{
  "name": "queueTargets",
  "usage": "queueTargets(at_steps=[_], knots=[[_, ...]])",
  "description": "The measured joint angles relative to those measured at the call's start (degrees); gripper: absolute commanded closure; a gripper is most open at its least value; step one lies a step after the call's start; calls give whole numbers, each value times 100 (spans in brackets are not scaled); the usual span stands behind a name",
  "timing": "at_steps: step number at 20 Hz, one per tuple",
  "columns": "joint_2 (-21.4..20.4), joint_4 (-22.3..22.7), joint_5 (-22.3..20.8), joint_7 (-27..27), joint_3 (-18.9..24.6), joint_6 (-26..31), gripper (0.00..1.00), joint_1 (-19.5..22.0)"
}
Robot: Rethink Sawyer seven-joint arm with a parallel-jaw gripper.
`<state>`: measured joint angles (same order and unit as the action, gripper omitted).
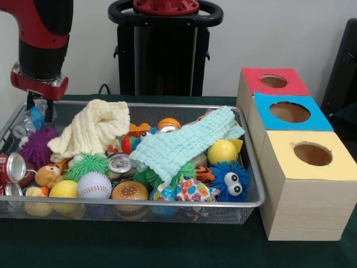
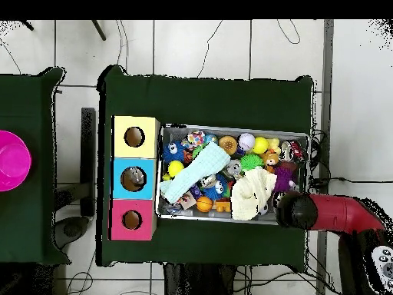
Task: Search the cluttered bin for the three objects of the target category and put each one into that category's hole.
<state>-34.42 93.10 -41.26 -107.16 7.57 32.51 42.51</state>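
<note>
A wire mesh bin (image 1: 167, 204) (image 2: 230, 127) is packed with toys, balls, cans and two cloths. My gripper (image 1: 40, 109) hangs in the bin's far left corner, with a clear plastic item (image 1: 25, 124) between its fingers, beside a purple fuzzy ball (image 1: 37, 146). In the overhead view the red arm (image 2: 338, 213) covers it. A cream cloth (image 1: 93, 129) (image 2: 253, 192) and a mint cloth (image 1: 181, 146) (image 2: 201, 170) lie over the pile. Beside the bin stand three boxes with round holes: red (image 1: 254, 85) (image 2: 119, 220), blue (image 1: 322, 118) (image 2: 121, 178), yellow (image 1: 337, 167) (image 2: 123, 137).
Along the bin's near side lie a soda can (image 1: 119, 163), a baseball (image 1: 93, 185), a yellow ball (image 1: 63, 190), a burger toy (image 1: 129, 192) and a blue fuzzy ball with eyes (image 1: 230, 181). Another yellow ball (image 1: 222, 151) sits right. A pink bowl (image 2: 11, 160) stands on a separate table.
</note>
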Motion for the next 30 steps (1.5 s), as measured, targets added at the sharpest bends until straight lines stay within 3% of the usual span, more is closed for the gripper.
queueTargets(at_steps=[14,30], knots=[[-388,2,553,0,470,391,100,-144],[-895,1,1505,0,894,1156,100,-633]])
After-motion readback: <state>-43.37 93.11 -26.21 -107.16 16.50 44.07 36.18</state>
